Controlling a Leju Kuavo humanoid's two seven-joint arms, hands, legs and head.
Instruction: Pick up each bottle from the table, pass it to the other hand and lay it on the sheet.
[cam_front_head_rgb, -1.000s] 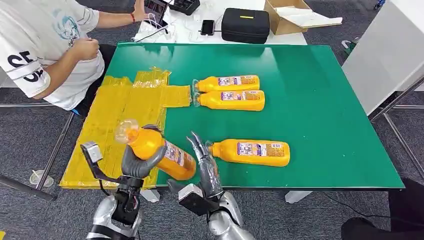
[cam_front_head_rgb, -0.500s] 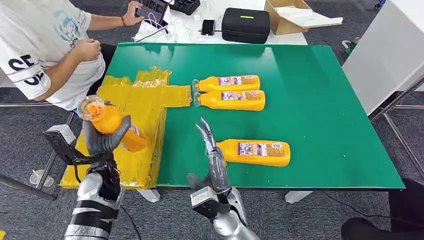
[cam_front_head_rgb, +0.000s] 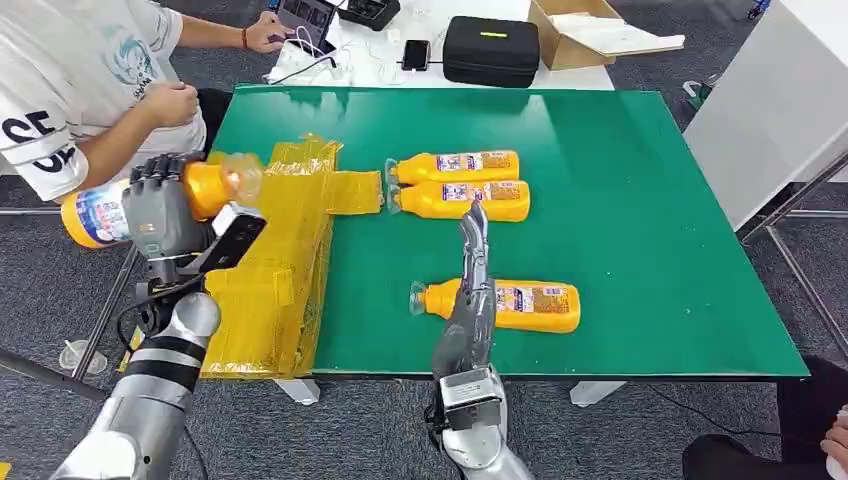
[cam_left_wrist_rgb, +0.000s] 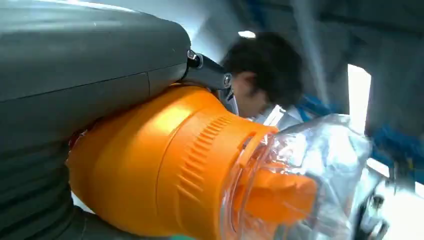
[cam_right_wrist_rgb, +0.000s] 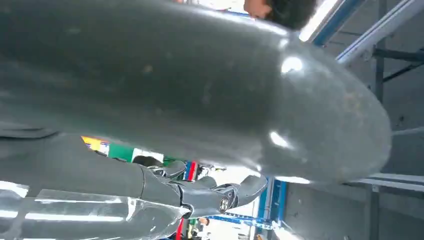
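head view, left hand (cam_front_head_rgb: 155, 215) gripping bottle (cam_front_head_rgb: 160, 200) horizontal, cap toward table, right hand (cam_front_head_rgb: 470, 300) open

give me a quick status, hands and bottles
Left hand holds a bottle above the yellow sheet. Right hand open over the nearest table bottle. Two bottles wait behind.

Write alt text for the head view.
The left robot hand holds an orange bottle sideways over the yellow sheet; the open right robot hand reaches over one of three bottles lying on the green table. A person sits beside the table.
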